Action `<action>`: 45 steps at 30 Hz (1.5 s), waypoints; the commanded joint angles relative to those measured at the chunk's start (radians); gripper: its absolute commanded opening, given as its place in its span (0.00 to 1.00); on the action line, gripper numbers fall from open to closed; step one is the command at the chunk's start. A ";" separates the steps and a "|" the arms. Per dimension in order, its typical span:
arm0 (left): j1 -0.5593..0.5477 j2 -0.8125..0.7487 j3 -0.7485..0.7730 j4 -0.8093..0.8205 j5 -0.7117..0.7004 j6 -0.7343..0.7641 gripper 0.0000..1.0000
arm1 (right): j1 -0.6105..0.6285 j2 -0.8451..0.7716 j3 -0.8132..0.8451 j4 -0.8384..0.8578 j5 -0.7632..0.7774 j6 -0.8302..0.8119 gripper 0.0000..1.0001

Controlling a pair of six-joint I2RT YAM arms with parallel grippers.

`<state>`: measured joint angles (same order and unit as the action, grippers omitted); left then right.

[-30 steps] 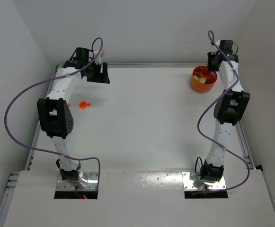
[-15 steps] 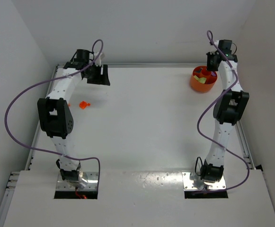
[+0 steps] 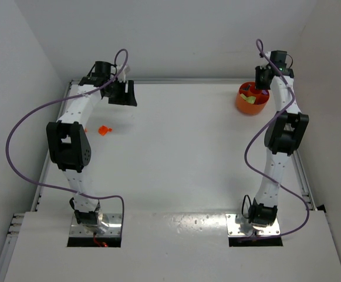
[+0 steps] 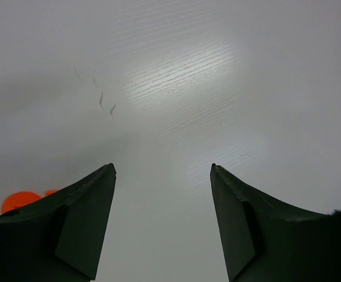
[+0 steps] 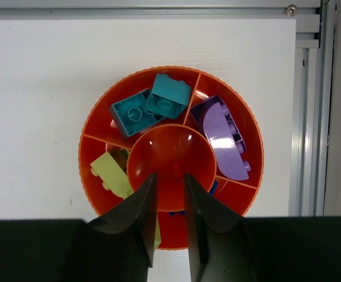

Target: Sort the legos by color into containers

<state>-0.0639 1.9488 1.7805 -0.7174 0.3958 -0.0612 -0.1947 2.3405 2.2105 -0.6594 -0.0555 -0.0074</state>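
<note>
The orange bowl (image 3: 252, 100) stands at the table's far right. In the right wrist view its compartments (image 5: 100, 126) hold two teal bricks (image 5: 152, 106), a purple brick (image 5: 223, 138) and a yellow-green brick (image 5: 111, 175). A blue piece (image 5: 214, 188) is partly hidden. My right gripper (image 5: 170, 176) hovers over the bowl's centre dome; its jaws stand a narrow gap apart with nothing between them. An orange-red brick (image 3: 104, 130) lies on the table at the left. My left gripper (image 3: 123, 93) is wide open and empty (image 4: 163, 170) above bare table, beyond that brick.
A tinier orange bit (image 3: 85, 129) lies by the left arm. An orange blob (image 4: 19, 201) shows behind my left finger. A metal rail (image 5: 308, 117) runs along the table's right edge, close to the bowl. White walls enclose the table.
The right gripper has barely moved over the bowl. The left gripper has barely moved.
</note>
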 commanded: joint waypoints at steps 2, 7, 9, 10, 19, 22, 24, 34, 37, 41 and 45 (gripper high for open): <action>0.035 -0.051 0.017 0.012 0.006 -0.006 0.71 | 0.003 -0.076 0.008 0.018 -0.039 -0.002 0.29; 0.107 -0.060 0.017 -0.072 0.006 0.070 0.74 | 0.003 -0.171 0.017 -0.011 -0.164 -0.002 0.61; 0.142 -0.047 0.037 -0.146 -0.009 0.180 0.74 | 0.003 -0.211 0.017 -0.034 -0.225 -0.014 0.66; 0.154 -0.047 0.037 -0.181 -0.055 0.207 0.74 | 0.012 -0.233 0.000 -0.034 -0.243 -0.014 0.69; 0.275 -0.108 -0.207 -0.130 -0.172 0.379 0.66 | 0.021 -0.386 -0.122 -0.105 -0.460 -0.052 0.69; 0.276 -0.108 -0.231 -0.103 -0.213 0.391 0.60 | 0.041 -0.409 -0.166 -0.105 -0.484 -0.062 0.68; 0.285 -0.081 -0.231 -0.103 -0.225 0.391 0.60 | 0.050 -0.409 -0.175 -0.114 -0.484 -0.071 0.68; 0.348 -0.018 -0.217 -0.004 -0.365 0.218 0.59 | 0.078 -0.428 -0.195 -0.105 -0.474 -0.071 0.68; 0.348 0.022 -0.193 -0.013 -0.356 0.138 0.57 | 0.089 -0.428 -0.195 -0.095 -0.465 -0.071 0.68; 0.348 0.084 -0.158 -0.023 -0.333 0.048 0.54 | 0.100 -0.428 -0.204 -0.095 -0.455 -0.071 0.68; 0.348 0.136 -0.121 -0.024 -0.310 -0.003 0.49 | 0.109 -0.428 -0.204 -0.095 -0.437 -0.071 0.68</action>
<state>0.2810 2.0693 1.6054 -0.7452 0.0662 0.0162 -0.0944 1.9316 2.0060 -0.7872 -0.4973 -0.0608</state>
